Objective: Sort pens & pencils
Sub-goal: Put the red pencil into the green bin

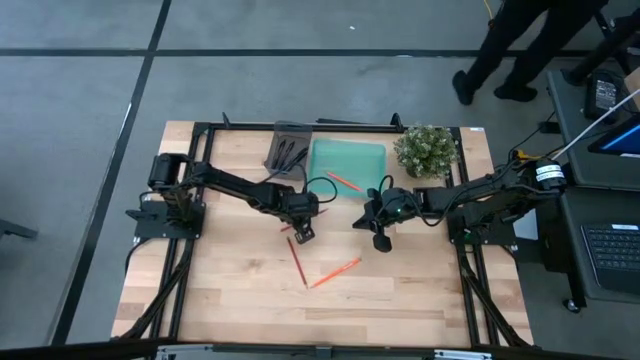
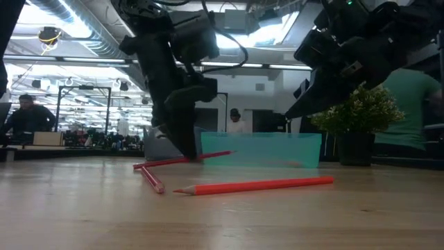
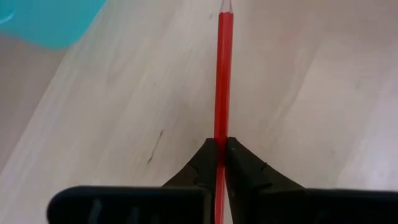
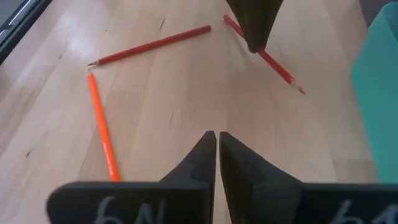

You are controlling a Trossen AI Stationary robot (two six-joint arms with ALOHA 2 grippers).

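Closed right pincer (image 4: 216, 140) above three pencils (image 4: 151, 45)

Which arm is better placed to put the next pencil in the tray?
The left. Its end effector is already shut on a red pencil beside the teal tray, which holds one pencil. The right end effector is shut on nothing, above the table.

Two dark jointed arms are seen, looped with black cables. The right gripper (image 4: 216, 140) is tipped by tapered black fingers, white characters marked on its base.
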